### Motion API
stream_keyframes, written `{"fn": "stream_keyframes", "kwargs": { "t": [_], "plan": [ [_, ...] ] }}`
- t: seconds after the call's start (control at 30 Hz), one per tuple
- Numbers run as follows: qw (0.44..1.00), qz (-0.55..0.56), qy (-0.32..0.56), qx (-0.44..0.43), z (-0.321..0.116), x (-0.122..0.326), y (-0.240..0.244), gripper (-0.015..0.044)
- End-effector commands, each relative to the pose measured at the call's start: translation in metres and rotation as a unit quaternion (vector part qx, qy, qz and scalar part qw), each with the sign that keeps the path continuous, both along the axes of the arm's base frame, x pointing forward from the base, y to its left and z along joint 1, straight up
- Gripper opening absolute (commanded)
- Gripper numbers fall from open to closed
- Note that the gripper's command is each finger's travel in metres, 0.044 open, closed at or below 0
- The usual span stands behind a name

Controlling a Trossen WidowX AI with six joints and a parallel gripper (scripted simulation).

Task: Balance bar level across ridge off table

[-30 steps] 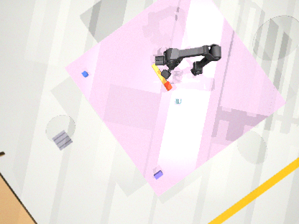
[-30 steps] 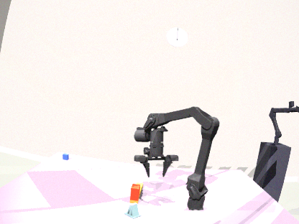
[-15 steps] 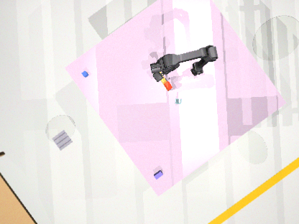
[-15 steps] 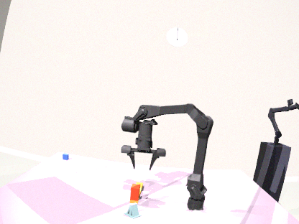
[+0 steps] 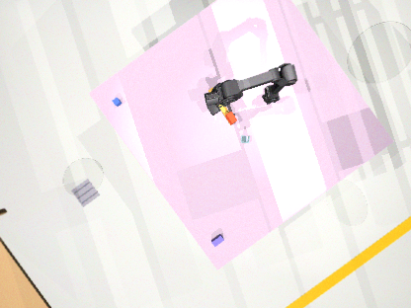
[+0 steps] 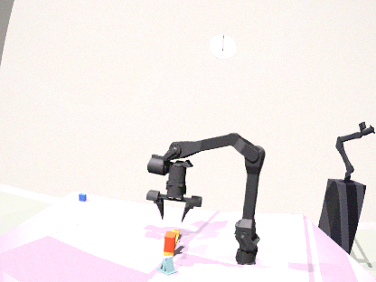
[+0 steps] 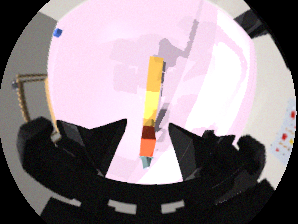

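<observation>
The bar [image 5: 223, 110] [image 6: 176, 232] [image 7: 152, 102] is yellow and orange, with a larger red block [image 5: 230, 117] [image 6: 169, 242] [image 7: 147, 146] at one end. It lies on the table, beside the ridge and not on it. The small teal ridge [image 5: 245, 139] [image 6: 167, 266] [image 7: 145, 161] stands just past the red end. My gripper [image 6: 173, 220] [image 7: 148, 123] is open and empty, pointing down above the bar. In the wrist view the bar runs between the two fingertips. In the top view the arm hides part of the bar's far end.
A blue cube [image 5: 117, 102] [image 6: 82, 197] [image 7: 58, 32] sits near a table corner. A purple block [image 5: 217, 240] lies near another corner. A second arm stands on a dark pedestal [image 6: 341, 208] beyond the table, at the right of the exterior view.
</observation>
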State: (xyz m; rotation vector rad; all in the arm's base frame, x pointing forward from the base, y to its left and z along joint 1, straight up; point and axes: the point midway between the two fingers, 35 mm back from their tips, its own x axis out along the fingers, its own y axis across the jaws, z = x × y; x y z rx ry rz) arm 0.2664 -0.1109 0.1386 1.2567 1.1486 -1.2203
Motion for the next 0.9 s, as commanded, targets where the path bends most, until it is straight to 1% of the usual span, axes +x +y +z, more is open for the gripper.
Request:
{"fn": "stream_keyframes", "kwargs": {
  "t": [0.0,0.2,0.43,0.87],
  "plan": [
    [1.000,-0.002,0.007,0.000,-0.027,-0.001,-0.001,0.0315],
    [1.000,-0.002,0.007,0.000,-0.064,-0.004,0.001,0.0315],
    [1.000,-0.002,0.007,0.000,-0.068,-0.004,0.001,0.0315],
    [1.000,-0.002,0.007,0.000,-0.089,-0.004,0.001,0.0315]
  ]
}}
